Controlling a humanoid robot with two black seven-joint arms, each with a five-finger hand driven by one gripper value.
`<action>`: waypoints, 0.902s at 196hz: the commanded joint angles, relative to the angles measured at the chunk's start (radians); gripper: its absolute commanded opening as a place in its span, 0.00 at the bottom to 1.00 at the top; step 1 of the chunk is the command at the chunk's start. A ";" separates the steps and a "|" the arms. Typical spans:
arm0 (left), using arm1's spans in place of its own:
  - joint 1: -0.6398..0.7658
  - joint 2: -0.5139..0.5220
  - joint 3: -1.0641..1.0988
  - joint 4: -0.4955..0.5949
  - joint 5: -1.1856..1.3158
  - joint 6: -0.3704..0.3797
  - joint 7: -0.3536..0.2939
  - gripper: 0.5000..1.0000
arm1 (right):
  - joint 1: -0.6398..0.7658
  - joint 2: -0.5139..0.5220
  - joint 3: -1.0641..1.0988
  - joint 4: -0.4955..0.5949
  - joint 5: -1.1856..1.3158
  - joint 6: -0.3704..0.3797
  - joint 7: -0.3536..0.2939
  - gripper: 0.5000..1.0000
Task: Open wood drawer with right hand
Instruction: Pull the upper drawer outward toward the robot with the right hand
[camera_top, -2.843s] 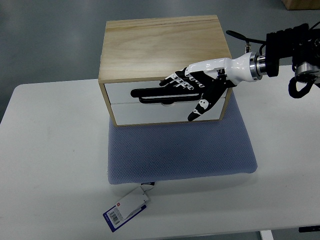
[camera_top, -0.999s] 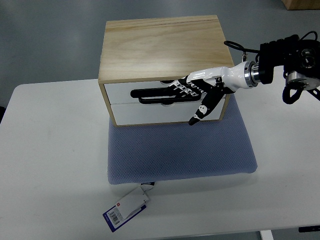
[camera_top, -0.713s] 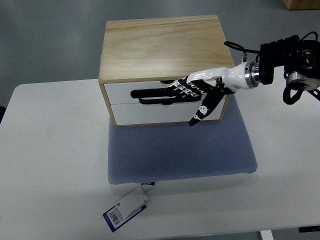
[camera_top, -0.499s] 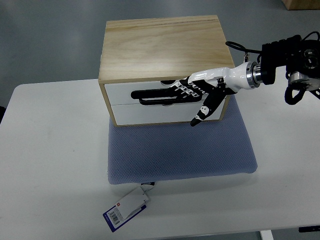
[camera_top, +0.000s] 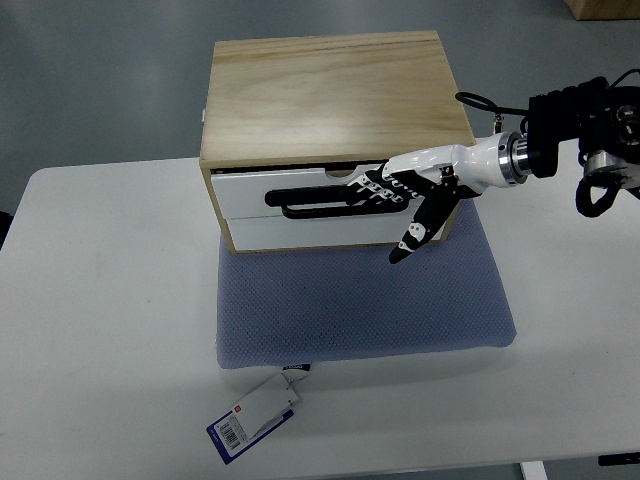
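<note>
Nearest the camera, a blue-and-white tag (camera_top: 252, 415) is seen lying on the white tabletop (camera_top: 100, 330), attached at the front edge of a blue-grey pad (camera_top: 360, 300). The pad is spread flat across the middle of the tabletop, and the wood drawer box (camera_top: 335, 100) is seated on its far edge. Two white drawer fronts are shown on the box's near face, one above the other. The upper drawer (camera_top: 285, 182) is drawn out slightly, with a dark gap visible under the wooden top. The right hand (camera_top: 410, 190) is brought in from the right edge, laid across the upper drawer front. Its fingers (camera_top: 378, 186) are stretched leftward along the long black shape (camera_top: 315, 201) on that front; whether they are hooked around it or only pressed against it cannot be told. The thumb (camera_top: 413, 235) is pointed down, past the lower drawer (camera_top: 310, 230), toward the pad. Farther back, the black forearm (camera_top: 585, 110) is seen above the tabletop's right side.
</note>
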 joint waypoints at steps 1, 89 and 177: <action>-0.001 0.000 0.000 0.000 0.000 0.000 0.000 1.00 | -0.003 -0.007 0.000 0.016 0.007 0.000 -0.002 0.91; 0.001 0.000 0.000 0.000 0.000 0.000 0.000 1.00 | -0.008 -0.029 -0.002 0.061 0.013 0.000 -0.023 0.91; 0.001 0.000 0.000 0.000 0.000 0.000 0.000 1.00 | -0.008 -0.069 -0.006 0.130 0.041 0.000 -0.031 0.91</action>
